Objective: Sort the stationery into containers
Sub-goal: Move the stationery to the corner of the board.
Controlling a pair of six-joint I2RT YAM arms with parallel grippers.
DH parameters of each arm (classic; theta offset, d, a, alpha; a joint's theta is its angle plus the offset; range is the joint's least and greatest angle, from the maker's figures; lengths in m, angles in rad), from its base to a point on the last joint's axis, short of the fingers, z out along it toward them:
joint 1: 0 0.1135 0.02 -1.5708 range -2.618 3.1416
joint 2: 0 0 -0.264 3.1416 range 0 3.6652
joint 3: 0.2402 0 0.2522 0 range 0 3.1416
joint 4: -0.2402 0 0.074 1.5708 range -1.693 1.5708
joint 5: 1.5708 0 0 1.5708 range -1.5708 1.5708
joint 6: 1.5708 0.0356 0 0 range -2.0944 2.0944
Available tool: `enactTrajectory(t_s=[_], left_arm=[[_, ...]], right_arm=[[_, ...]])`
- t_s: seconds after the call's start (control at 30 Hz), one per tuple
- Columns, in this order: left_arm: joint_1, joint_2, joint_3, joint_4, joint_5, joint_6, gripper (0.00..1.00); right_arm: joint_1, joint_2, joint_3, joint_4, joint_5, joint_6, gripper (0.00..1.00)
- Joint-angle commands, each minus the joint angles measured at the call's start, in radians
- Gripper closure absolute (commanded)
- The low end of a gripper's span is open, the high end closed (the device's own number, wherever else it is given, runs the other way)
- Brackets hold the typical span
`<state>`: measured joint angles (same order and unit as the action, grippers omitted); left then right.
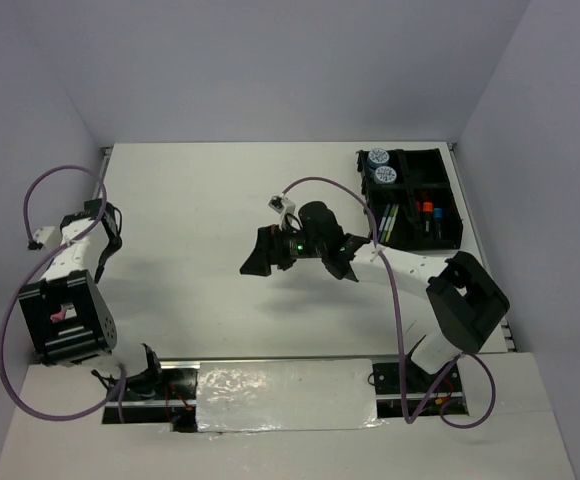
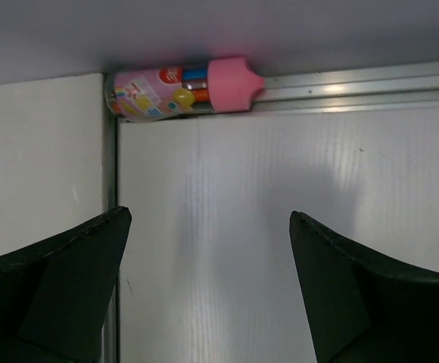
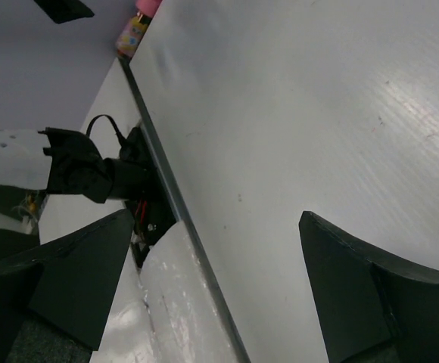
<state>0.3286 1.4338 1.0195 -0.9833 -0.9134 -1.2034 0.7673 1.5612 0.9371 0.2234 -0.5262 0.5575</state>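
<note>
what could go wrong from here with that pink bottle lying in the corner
The pink bottle lies on its side, tucked into the corner against the metal rail. The open left gripper may therefore strike the rail or the wall before it can close around the bottle. The bottle is round, so an off-centre nudge could also send it rolling along the rail.

Pink bottle (image 2: pixel 182 87) lies on its side; black tray (image 1: pixel 435 168) holds 2 tubs (image 1: pixel 378 158), pens (image 1: pixel 390 222), highlighters (image 1: pixel 427 212)
</note>
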Motion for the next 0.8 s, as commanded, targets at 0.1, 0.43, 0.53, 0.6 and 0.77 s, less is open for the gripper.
enactTrajectory(t_s=[0.1, 0.43, 0.53, 0.6, 0.77], left_arm=[[0.007, 0.172, 0.059, -0.129, -0.205, -0.196, 0.01], [0.020, 0.534, 0.283, -0.365, -0.263, -0.433, 0.01], [0.036, 0.548, 0.327, -0.344, -0.286, -0.380, 0.01], [0.073, 0.588, 0.361, -0.363, -0.289, -0.377, 0.01], [0.128, 0.648, 0.415, -0.335, -0.329, -0.258, 0.01]], right_arm=[[0.015, -0.085, -0.069, 0.154, -0.101, 0.064, 0.02], [0.029, -0.155, -0.107, 0.183, -0.133, 0.065, 0.01], [0.027, -0.144, -0.106, 0.194, -0.147, 0.070, 0.01], [0.027, -0.138, -0.104, 0.200, -0.152, 0.070, 0.01], [0.027, -0.128, -0.104, 0.218, -0.158, 0.073, 0.01]])
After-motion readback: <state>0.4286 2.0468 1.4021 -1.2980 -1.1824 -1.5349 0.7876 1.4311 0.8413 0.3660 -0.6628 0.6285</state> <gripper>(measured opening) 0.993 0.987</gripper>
